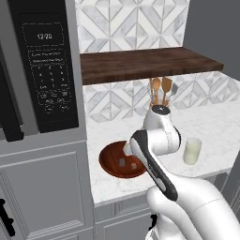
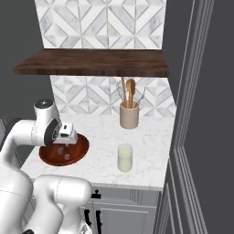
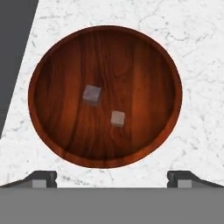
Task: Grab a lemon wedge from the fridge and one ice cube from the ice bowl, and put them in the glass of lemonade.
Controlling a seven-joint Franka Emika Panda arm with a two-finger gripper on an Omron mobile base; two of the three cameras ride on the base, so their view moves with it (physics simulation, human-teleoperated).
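gripper (image 3: pixel 112 178) poised above wide, shallow bowl of glossy reddish-brown wood (image 3: pixel 52 57), fingertips (image 3: pixel 42 178) spread fully apart, nothing between them. two small pale greyish translucent ice cubes (image 3: pixel 92 94) (image 3: pixel 117 118) resting near bowl centre, close together but apart. small clear tumbler of pale yellow-green lemonade (image 2: pixel 124 157) standing on white marble counter (image 2: pixel 146 137), to the right of bowl. likely risks: closing on both cubes at once; slick cube skidding off across the curved wood; fingertips striking bowl floor and shifting it; off-centre descent missing the chosen cube.
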